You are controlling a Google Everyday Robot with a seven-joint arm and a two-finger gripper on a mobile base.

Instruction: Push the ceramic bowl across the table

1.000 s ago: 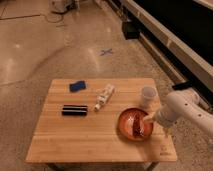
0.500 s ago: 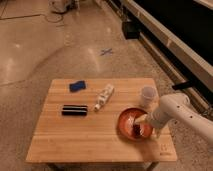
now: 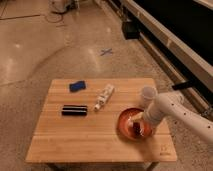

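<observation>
The ceramic bowl [image 3: 131, 121], a shallow orange-red dish with a dark centre, sits on the right part of the light wooden table [image 3: 90, 135], near its front right. My gripper [image 3: 138, 118] reaches in from the right on a white arm and rests at the bowl's inner right side, touching it. The arm hides the bowl's right rim.
A small translucent white cup [image 3: 147, 94] stands just behind the bowl. A white tube [image 3: 104, 97] lies mid-table, a black rectangular object [image 3: 74, 110] to its left, and a blue object [image 3: 77, 85] at the back left. A dark logo [image 3: 163, 148] marks the front right corner.
The arm has swung left and nearer the table's middle. The bowl has stayed in place.
</observation>
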